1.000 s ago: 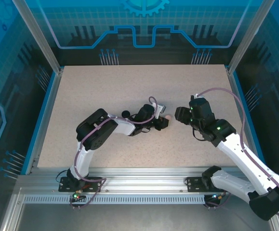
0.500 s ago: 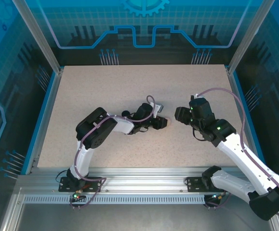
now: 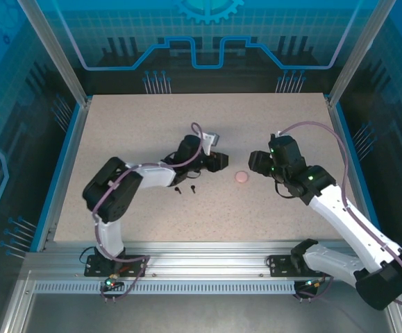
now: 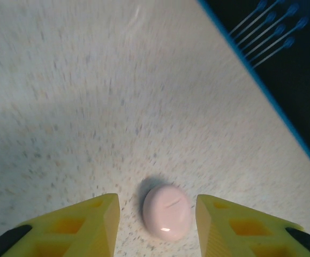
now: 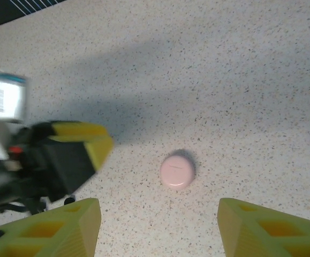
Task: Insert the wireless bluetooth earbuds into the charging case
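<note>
The speckled table lay open toward its far and left blue edges. The left gripper had its fingers apart around nothing, and the right gripper gaped wider. Between them, nearer the right one, lay the round pink case, lid closed, well off every edge. Two tiny black earbuds lay to its left, beside the left arm.
</note>
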`<act>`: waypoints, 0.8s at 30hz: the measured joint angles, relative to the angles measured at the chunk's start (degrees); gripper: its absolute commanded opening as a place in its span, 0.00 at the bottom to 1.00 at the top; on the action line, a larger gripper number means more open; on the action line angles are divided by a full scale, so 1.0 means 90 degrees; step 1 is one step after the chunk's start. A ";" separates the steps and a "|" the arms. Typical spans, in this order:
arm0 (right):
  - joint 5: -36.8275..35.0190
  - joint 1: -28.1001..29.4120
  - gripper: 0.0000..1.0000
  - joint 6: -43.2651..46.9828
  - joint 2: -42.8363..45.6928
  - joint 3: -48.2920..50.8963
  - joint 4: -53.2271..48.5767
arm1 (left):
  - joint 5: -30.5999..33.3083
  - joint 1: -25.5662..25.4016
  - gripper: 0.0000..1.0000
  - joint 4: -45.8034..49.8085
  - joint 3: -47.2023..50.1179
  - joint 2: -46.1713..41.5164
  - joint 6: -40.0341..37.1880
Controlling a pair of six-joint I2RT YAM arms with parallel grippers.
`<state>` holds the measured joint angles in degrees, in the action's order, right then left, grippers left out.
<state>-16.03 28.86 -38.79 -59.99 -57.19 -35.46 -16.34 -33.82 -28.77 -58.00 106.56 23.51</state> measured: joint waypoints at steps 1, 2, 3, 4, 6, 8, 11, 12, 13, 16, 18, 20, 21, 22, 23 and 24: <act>0.0024 0.0005 0.62 0.0005 -0.0129 -0.0049 0.0000 | 0.0000 0.0063 0.44 -0.0005 0.0046 -0.0260 -0.0007; 0.0046 0.0012 0.62 0.0027 -0.0265 -0.0100 0.0017 | 0.0000 0.0138 0.44 -0.0019 0.0100 -0.0539 -0.0007; 0.0066 0.0036 0.63 0.0036 -0.0403 -0.0155 0.0022 | 0.0000 0.0202 0.44 -0.0024 0.0153 -0.0794 -0.0012; 0.0092 0.0073 0.63 0.0053 -0.0583 -0.0228 0.0046 | 0.0000 0.0272 0.45 -0.0029 0.0221 -0.1059 -0.0024; 0.0141 0.0199 0.64 0.0107 -0.0954 -0.0398 0.0075 | 0.0002 0.0423 0.46 -0.0061 0.0374 -0.1523 -0.0061; 0.0165 0.0396 0.65 0.0172 -0.1421 -0.0656 0.0100 | 0.0012 0.0614 0.48 -0.0075 0.0602 -0.2001 -0.0107; 0.0165 0.0738 0.66 0.0274 -0.2203 -0.1171 0.0136 | 0.0148 0.0899 0.52 -0.0104 0.0974 -0.2572 -0.0126; 0.0165 0.0848 0.67 0.0316 -0.2475 -0.1370 0.0136 | 0.0204 0.0979 0.53 -0.0109 0.1100 -0.2732 -0.0124; 0.0168 0.0967 0.68 0.0362 -0.2798 -0.1622 0.0136 | 0.0270 0.1069 0.54 -0.0114 0.1229 -0.2895 -0.0121; 0.0185 0.1256 0.69 0.0529 -0.3691 -0.2368 0.0117 | 0.0423 0.1311 0.58 -0.0114 0.1566 -0.3327 -0.0100; 0.0209 0.1411 0.70 0.0656 -0.4267 -0.2866 0.0092 | 0.0527 0.1494 0.61 -0.0119 0.1761 -0.3585 -0.0022; 0.0206 0.1554 0.70 0.0794 -0.4847 -0.3373 0.0039 | 0.0675 0.1668 0.64 -0.0117 0.1933 -0.3798 0.0100; 0.0204 0.1603 0.70 0.0852 -0.5071 -0.3568 0.0015 | 0.0729 0.1746 0.65 -0.0121 0.2011 -0.3888 0.0158; 0.0194 0.1659 0.70 0.0920 -0.5338 -0.3798 -0.0015 | 0.0811 0.1829 0.66 -0.0131 0.2108 -0.3988 0.0228; 0.0180 0.1710 0.70 0.0988 -0.5617 -0.4048 -0.0061 | 0.0886 0.1911 0.68 -0.0151 0.2208 -0.4087 0.0270; 0.0182 0.1741 0.70 0.1035 -0.5860 -0.4274 -0.0121 | 0.0942 0.1972 0.68 -0.0165 0.2288 -0.4167 0.0296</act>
<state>-14.39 44.53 -29.47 -112.73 -95.66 -36.56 -7.86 -16.08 -30.26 -37.41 69.06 26.17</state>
